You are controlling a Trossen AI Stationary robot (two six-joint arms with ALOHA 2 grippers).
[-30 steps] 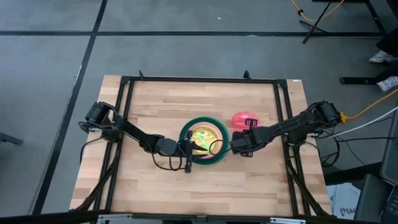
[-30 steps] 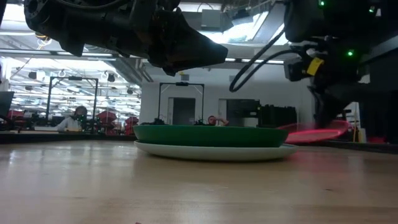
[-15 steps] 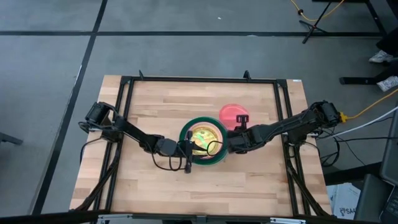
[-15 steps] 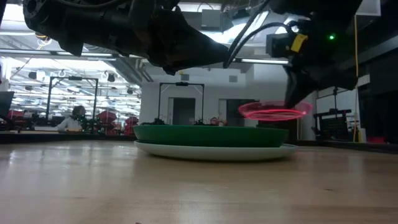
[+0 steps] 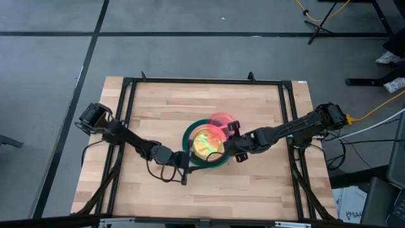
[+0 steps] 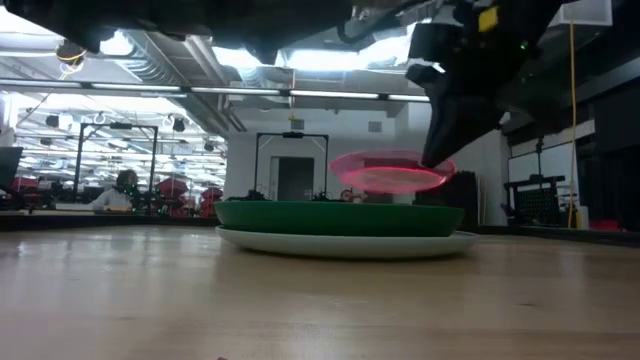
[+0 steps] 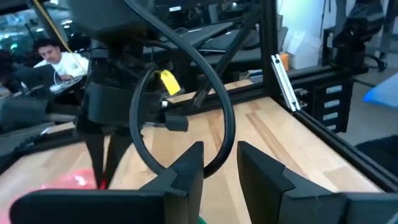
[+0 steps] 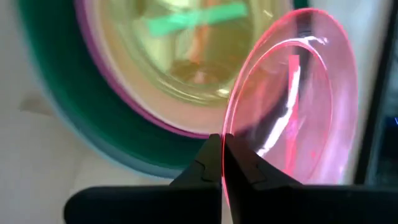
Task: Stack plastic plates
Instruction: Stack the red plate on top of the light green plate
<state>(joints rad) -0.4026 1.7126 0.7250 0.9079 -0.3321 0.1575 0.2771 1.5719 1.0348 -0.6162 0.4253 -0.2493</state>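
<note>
A stack of plates (image 5: 204, 144) sits mid-table: a dark green plate (image 6: 340, 215) rests on a pale plate (image 6: 340, 243), with magenta, pink and lime plates nested inside (image 8: 168, 68). My right gripper (image 5: 231, 129) is shut on a small translucent red plate (image 5: 219, 124), which hovers over the stack's right part (image 6: 388, 172). My left gripper (image 5: 184, 171) is open and hangs just off the stack's near-left rim. In the left wrist view its fingers (image 7: 221, 168) point across past the right gripper and the red plate (image 7: 59, 183). My right gripper pinches the red plate's rim (image 8: 225, 144) between its two fingers, on the edge that faces the table's right. The fingers reach in from the right, slanting down. The plate is lifted clear and lies nearly level above the green plate (image 6: 400, 180).
A black metal frame (image 5: 286, 120) runs round the tabletop, with bare wood on all sides of the stack (image 5: 158, 107). Cables (image 5: 161, 174) loop under the left arm. A person sits far off in the room behind (image 6: 125, 185).
My right gripper has carried the red plate up and toward the table's left, from beside the stack's right rim to a place over the stack, and the plate has levelled out. My left gripper has drawn back from the stack toward the near-left edge.
</note>
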